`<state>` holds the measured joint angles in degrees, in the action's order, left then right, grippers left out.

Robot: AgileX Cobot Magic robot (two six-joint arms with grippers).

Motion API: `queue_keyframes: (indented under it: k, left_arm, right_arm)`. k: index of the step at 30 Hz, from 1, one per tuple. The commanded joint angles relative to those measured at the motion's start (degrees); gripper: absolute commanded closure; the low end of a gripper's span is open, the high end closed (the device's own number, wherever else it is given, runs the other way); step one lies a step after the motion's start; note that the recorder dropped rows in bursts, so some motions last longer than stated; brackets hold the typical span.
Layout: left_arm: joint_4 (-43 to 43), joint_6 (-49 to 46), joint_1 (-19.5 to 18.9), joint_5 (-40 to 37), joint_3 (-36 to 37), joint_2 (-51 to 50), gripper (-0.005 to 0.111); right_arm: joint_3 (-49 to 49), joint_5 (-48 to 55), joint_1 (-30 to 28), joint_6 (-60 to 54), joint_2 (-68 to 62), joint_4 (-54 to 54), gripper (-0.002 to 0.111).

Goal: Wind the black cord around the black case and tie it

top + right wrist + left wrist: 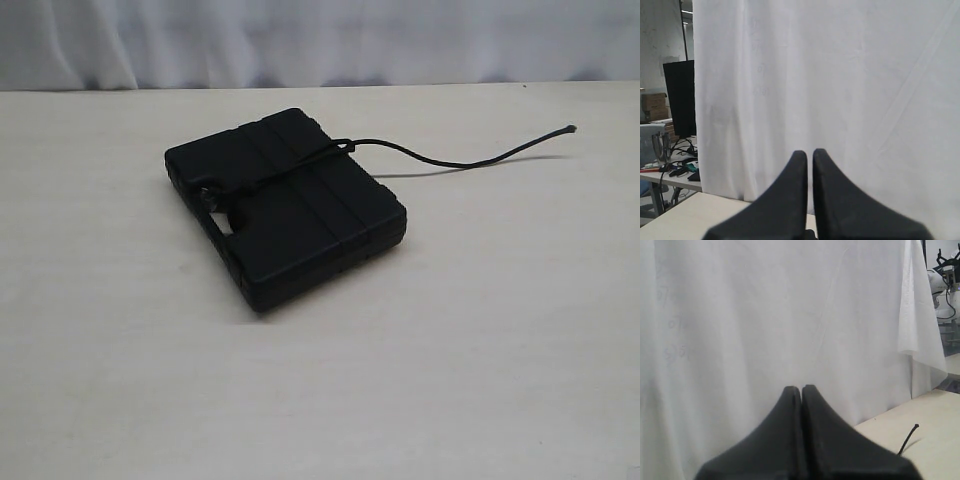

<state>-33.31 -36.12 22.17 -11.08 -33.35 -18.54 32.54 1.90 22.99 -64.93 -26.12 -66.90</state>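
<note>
The thin matte black cord (470,164) crosses the flat ridged black plastic case (310,225), seemingly knotted by its handle (tail trailing loose), so the task looks about finished. The left hand (801,389) and right hand (810,153) are clenched on nothing.

Pale table (120,380), white curtain (300,40), dark monitor (680,97), perhaps cardboard boxes (654,105)

- The left end effector (801,388) pointed at a white curtain (765,315), its two black fingers (785,440) pressed together.
- Off to one side of it, an end of the black cord (909,437) ran across the pale bench (940,440).
</note>
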Motion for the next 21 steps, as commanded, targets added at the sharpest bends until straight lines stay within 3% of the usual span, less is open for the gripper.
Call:
queue_keyframes:
  k: [1, 5, 8, 11, 21]
  left_arm:
    - [3.0, 0.9, 0.5, 1.3, 2.6, 0.2, 0.107]
    - [23.2, 20.1, 0.4, 5.4, 6.9, 1.4, 0.107]
    - [33.8, 29.8, 0.3, 7.7, 8.9, 2.1, 0.107]
    - [33.9, 30.0, -2.2, 7.9, 10.5, 3.2, 0.107]
    - [33.7, 30.0, -16.6, 8.8, 16.5, 7.3, 0.107]
  right_arm:
    - [-0.2, -0.1, -0.3, 0.3, 0.3, 0.1, 0.104]
    - [-0.2, -0.3, -0.3, 0.3, 0.3, 0.1, 0.104]
    - [-0.2, -0.1, -0.3, 0.3, 0.3, 0.1, 0.104]
    - [-0.2, -0.1, -0.3, 0.3, 0.3, 0.1, 0.104]
    - [-0.2, -0.1, -0.3, 0.3, 0.3, 0.1, 0.104]
